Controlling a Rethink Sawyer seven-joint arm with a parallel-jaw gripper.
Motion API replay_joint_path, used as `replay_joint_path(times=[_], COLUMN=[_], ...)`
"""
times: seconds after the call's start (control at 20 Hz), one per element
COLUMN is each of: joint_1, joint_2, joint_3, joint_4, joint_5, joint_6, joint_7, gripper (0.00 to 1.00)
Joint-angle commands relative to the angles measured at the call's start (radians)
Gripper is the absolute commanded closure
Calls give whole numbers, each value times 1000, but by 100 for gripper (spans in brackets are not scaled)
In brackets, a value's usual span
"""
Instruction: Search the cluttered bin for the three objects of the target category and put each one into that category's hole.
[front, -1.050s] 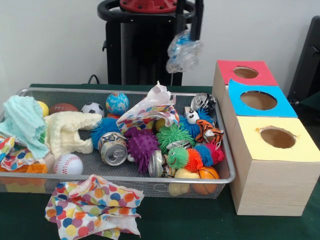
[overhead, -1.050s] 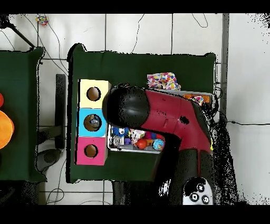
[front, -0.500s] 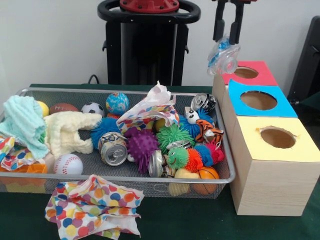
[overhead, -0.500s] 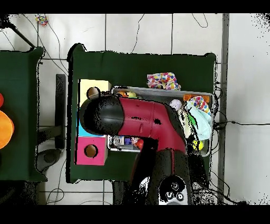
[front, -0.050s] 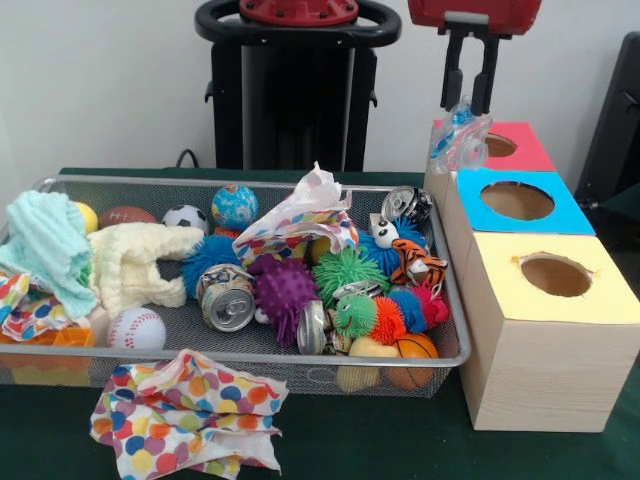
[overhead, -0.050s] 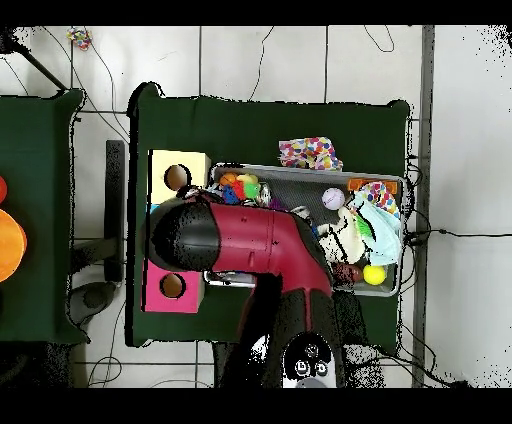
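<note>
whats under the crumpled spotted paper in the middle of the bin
The crumpled spotted paper lies on a yellow ball, a green spiky ball and a purple one. Anything deeper is covered.

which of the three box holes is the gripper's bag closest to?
The hole in the blue-topped box, the middle one. The crumpled clear plastic bag held by the gripper hangs above its bin side; the red-topped box sits farther back and the yellow-topped box nearer the camera.

The arm comes down from the top with its red wrist block just showing, and the gripper (front, -0.050s: 470, 100) hangs straight down, two black fingers (front, -0.050s: 489, 80) pointing at the table. They're pinched in on something crinkly and clear. From overhead, the red and black arm (overhead, -0.050s: 255, 240) bends across and blocks any look at the gripper.
</note>
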Motion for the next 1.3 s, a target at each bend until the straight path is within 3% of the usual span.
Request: replay_joint_path(times=[0.05, 0.95, 1.3], joint_1=[6, 107, 105], joint_2=[42, 99, 149], joint_3=[88, 38, 42], joint_4=[136, 65, 59], joint_5=[-14, -16, -18], joint_6=[-61, -62, -130], joint_7=[40, 126, 117], gripper=[100, 100, 100])
